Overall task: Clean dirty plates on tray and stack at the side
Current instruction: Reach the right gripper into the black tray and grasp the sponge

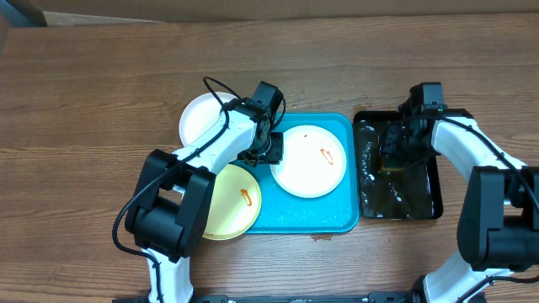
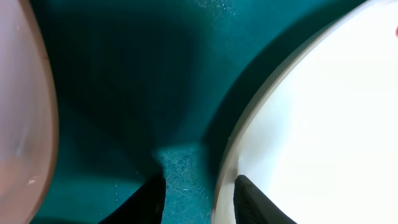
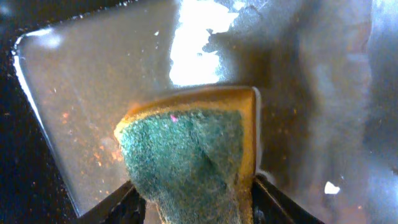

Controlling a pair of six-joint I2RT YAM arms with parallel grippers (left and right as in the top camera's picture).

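Note:
A white plate [image 1: 309, 160] with an orange smear lies on the turquoise tray [image 1: 303, 215]. A pale yellow plate [image 1: 232, 202], also smeared, overlaps the tray's left edge. Another white plate [image 1: 202, 122] rests on the table behind the tray's left corner. My left gripper [image 1: 271, 150] is at the smeared white plate's left rim. In the left wrist view its jaws [image 2: 199, 180] stand open astride that rim [image 2: 227, 162], one finger [image 2: 255, 202] over the plate and the other over the tray. My right gripper [image 1: 396, 156] is over the black tray, closing on a green-and-yellow sponge [image 3: 186, 149].
The narrow black tray [image 1: 425, 206] holds wet, glistening liquid and stands just right of the turquoise tray. A pale plate rim [image 2: 25, 112] shows at the left edge of the left wrist view. Bare wooden table [image 1: 101, 101] lies to the left and behind.

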